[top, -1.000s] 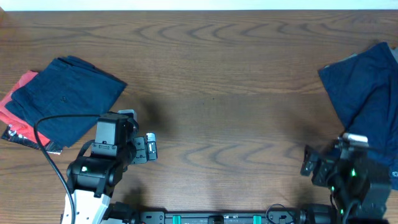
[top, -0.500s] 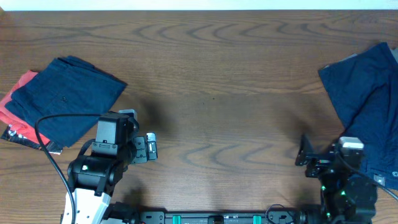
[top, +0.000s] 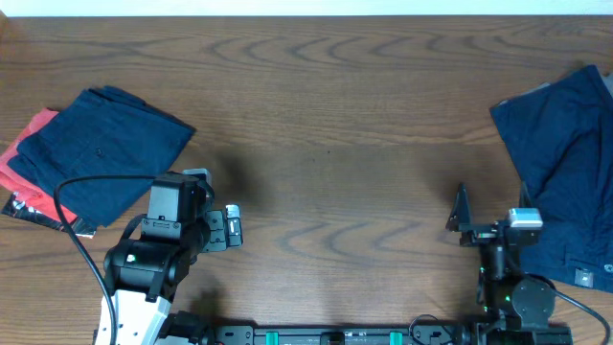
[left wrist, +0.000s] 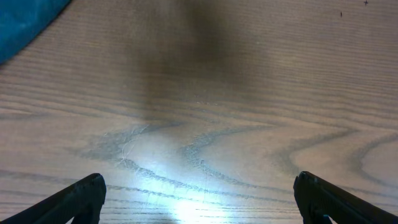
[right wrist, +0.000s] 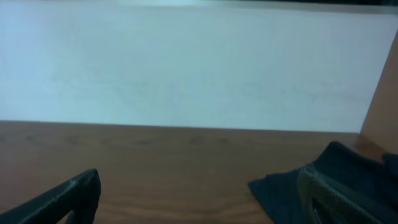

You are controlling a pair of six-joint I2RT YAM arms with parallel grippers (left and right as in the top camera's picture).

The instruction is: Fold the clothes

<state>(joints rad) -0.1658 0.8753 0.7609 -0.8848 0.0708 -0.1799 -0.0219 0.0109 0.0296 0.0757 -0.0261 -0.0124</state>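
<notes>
The table is brown wood with grain, and a pale wall is behind it. There are two navy garments: folded shorts at 9 o'clock on one red cloth, and spread shorts at 3 o'clock, crossing the frame edge. Over the bare wood between them, the left gripper and right gripper both have their fingers wide apart.

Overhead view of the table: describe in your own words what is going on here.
Clothes are to be folded, but nothing is held right now. The left pincer is open above the bare table, beside a folded navy garment lying on a red cloth. The right pincer, also open, sits next to a rumpled navy garment at the table's right edge.
</notes>
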